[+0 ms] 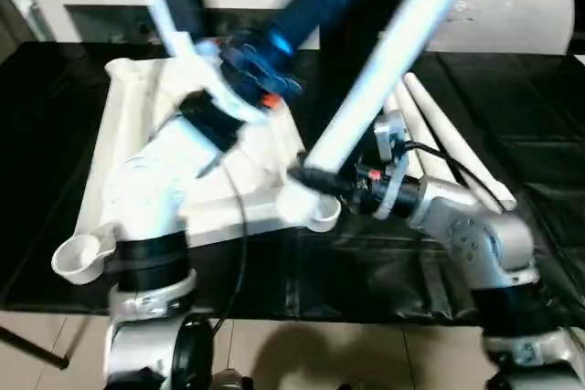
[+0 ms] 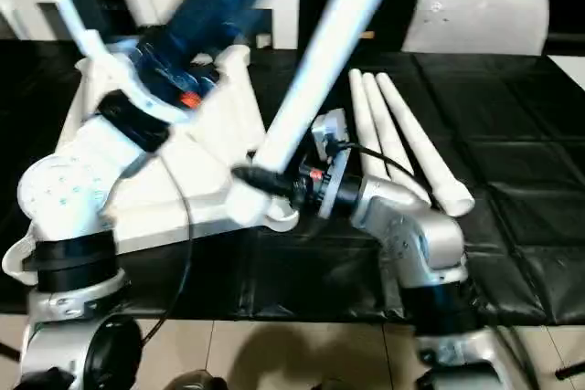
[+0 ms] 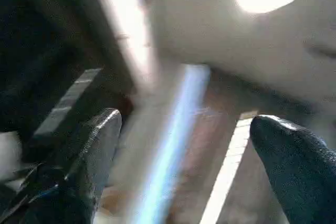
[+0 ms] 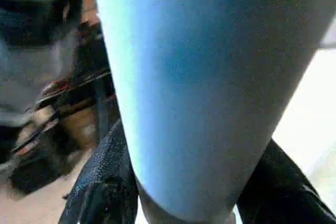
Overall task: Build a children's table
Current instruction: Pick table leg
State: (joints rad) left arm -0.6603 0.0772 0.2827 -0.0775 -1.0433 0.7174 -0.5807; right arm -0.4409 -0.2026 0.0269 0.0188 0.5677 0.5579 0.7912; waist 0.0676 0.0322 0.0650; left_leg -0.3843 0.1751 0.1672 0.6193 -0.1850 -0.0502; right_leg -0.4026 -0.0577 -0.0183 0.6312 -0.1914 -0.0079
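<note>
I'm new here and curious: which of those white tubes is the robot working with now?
Find the white ribbed plastic tabletop on the black mat. At its near right corner socket, the right end effector grips one long white tapered leg. It alone slants upward; three others lie flat alongside.

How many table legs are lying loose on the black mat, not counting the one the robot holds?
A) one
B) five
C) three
C: three legs lie side by side on the mat, while the right gripper grips a fourth leg slanting upward.
</note>
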